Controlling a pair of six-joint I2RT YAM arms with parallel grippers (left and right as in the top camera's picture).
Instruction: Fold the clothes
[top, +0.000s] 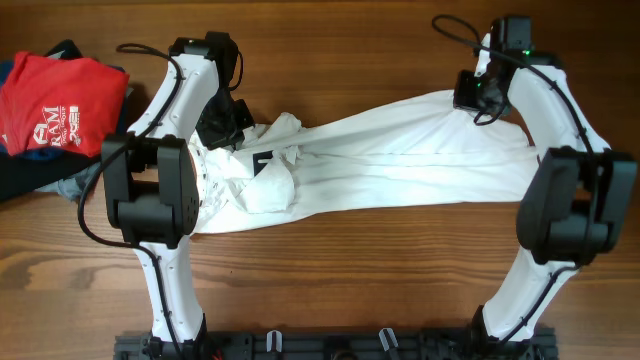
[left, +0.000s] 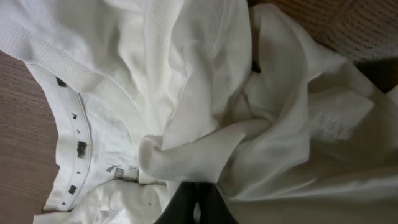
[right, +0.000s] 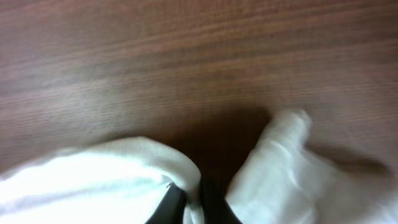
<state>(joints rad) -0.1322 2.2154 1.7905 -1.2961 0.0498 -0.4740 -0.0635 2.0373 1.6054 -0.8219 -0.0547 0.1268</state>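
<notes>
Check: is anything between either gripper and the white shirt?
Nothing visible. The left gripper pinches the shirt at its bunched collar end and the right gripper pinches the other end, so it stretches between them. The red shirt lies apart, far left.

1. Table (top: 350, 290): brown wood-grain top.
2. White garment (top: 400, 160): stretched lengthwise across the middle, bunched and crumpled at its left end.
3. Clothes pile (top: 25, 180): far-left edge; dark and blue items, red printed shirt (top: 60, 100) topmost.
</notes>
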